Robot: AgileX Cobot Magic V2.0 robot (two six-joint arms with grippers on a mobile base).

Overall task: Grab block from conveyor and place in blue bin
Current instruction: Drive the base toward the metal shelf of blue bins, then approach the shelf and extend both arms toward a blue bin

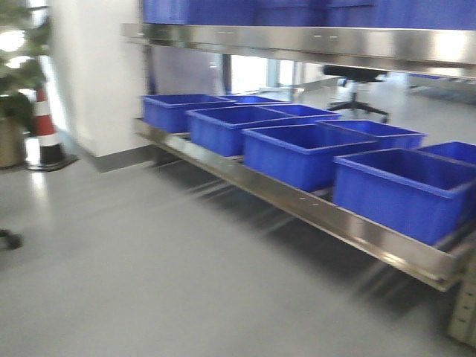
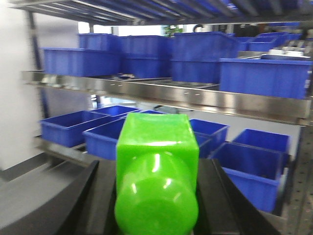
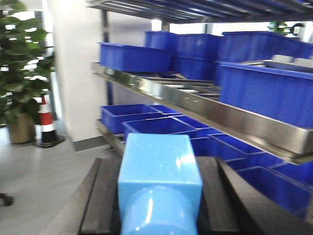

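Evidently the grab is done on both sides: your left gripper (image 2: 155, 208) is clamped around a green block (image 2: 155, 147), your right gripper (image 3: 159, 210) holds a light-blue block (image 3: 160, 164), and no conveyor shows in any view. What's left is the drop. The open blue bins (image 1: 286, 165) sit in rows on the lower steel shelf (image 1: 297, 204), beyond both blocks, so you need to close in, carry a block over a bin and release.

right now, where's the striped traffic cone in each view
front view: far left edge, traffic cone beside the potted plant
left wrist: not in it
right wrist: lower left, beside the same plant
shared landmark: steel rack of blue bins, in all three
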